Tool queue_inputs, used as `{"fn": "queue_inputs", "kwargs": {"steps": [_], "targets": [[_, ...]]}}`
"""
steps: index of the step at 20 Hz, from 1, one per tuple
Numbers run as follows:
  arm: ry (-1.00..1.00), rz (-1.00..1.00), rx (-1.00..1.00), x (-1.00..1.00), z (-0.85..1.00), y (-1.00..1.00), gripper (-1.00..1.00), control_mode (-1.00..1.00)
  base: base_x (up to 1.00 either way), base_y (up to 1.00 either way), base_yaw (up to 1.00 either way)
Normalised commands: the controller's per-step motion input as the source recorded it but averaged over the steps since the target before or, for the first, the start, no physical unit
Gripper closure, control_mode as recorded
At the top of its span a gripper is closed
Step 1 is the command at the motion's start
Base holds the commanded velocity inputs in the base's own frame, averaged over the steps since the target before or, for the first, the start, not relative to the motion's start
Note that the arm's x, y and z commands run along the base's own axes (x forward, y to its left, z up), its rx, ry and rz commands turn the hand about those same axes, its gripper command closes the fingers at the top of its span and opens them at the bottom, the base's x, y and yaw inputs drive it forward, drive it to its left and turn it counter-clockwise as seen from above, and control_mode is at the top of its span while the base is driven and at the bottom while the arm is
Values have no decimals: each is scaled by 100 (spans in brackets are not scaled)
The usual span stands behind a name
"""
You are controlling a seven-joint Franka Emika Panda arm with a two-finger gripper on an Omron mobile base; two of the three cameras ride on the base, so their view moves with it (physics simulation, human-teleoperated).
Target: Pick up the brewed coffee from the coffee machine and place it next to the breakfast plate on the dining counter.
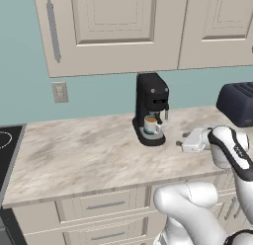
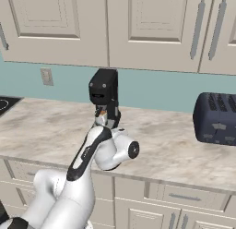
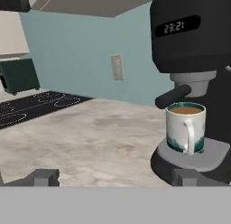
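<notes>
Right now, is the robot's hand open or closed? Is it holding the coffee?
Gripper: open, holding nothing; the coffee mug sits on the coffee machine.

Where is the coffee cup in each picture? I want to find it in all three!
Left base view: the coffee mug stands near the middle, on the round base of the black coffee machine.
Right base view: just a bit of the mug peeks out under the machine, left of centre, behind the white arm.
Hand view: the mug is at the right, handle facing us.
Shared landmark: the coffee machine.
</notes>
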Motion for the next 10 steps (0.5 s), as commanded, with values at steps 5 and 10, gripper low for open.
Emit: {"fn": "queue_inputs", "kwargs": {"steps": [5,10], "targets": [[0,-1,-1,21,-5,13,-100,-100,0,0,0],[-1,-3,-2,22,-5,50,-100,-100,0,0,0]]}}
